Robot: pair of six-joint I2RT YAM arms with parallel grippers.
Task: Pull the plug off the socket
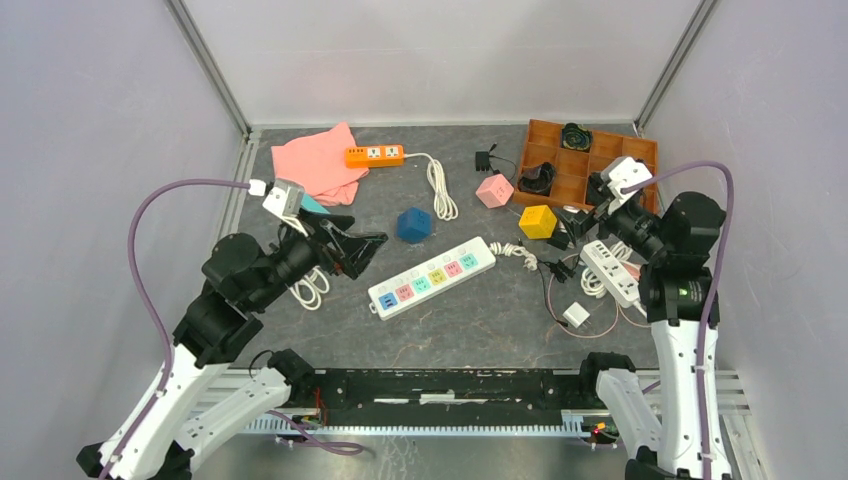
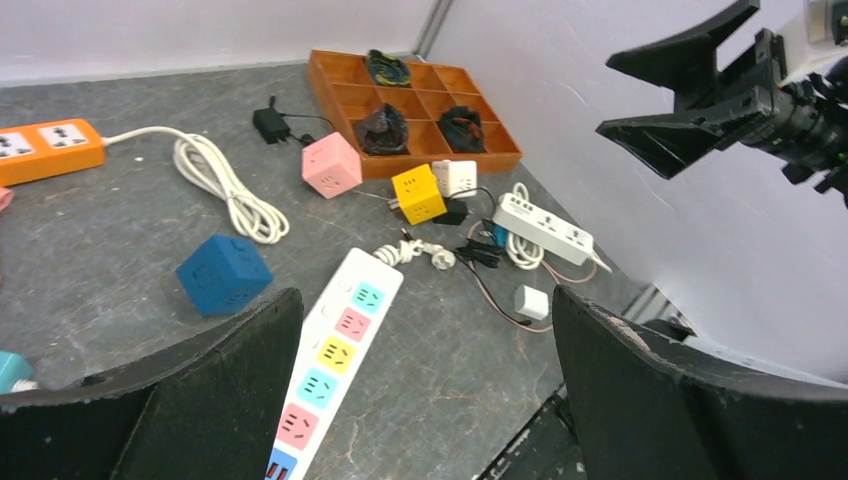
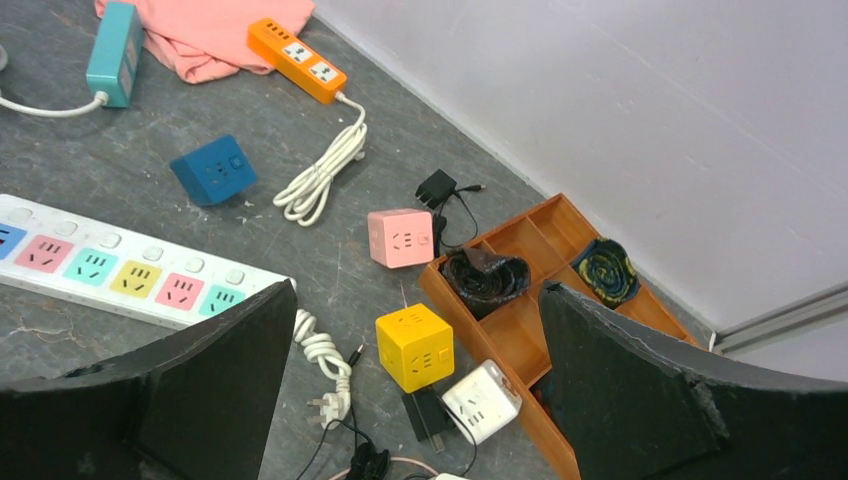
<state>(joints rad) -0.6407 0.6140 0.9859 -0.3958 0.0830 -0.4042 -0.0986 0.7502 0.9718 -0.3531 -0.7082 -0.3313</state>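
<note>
The socket (image 1: 432, 277) is a long white power strip with pastel outlets, lying diagonally mid-table; it also shows in the left wrist view (image 2: 335, 345) and the right wrist view (image 3: 120, 270). Every outlet I can see on it is bare, so the plug is not in view on it. Its white cord ends in a loose white plug (image 3: 325, 405) on the table. My left gripper (image 1: 362, 240) hangs open above the table, just left of the strip (image 2: 425, 300). My right gripper (image 1: 598, 198) is open in the air near the tray (image 3: 415, 290).
An orange strip (image 1: 374, 155) and a pink cloth (image 1: 318, 163) lie at the back left. Blue (image 1: 413, 224), pink (image 1: 493, 190) and yellow (image 1: 537, 221) cube sockets stand behind the strip. An orange tray (image 1: 590, 160), a plain white strip (image 1: 610, 272) and tangled wires crowd the right.
</note>
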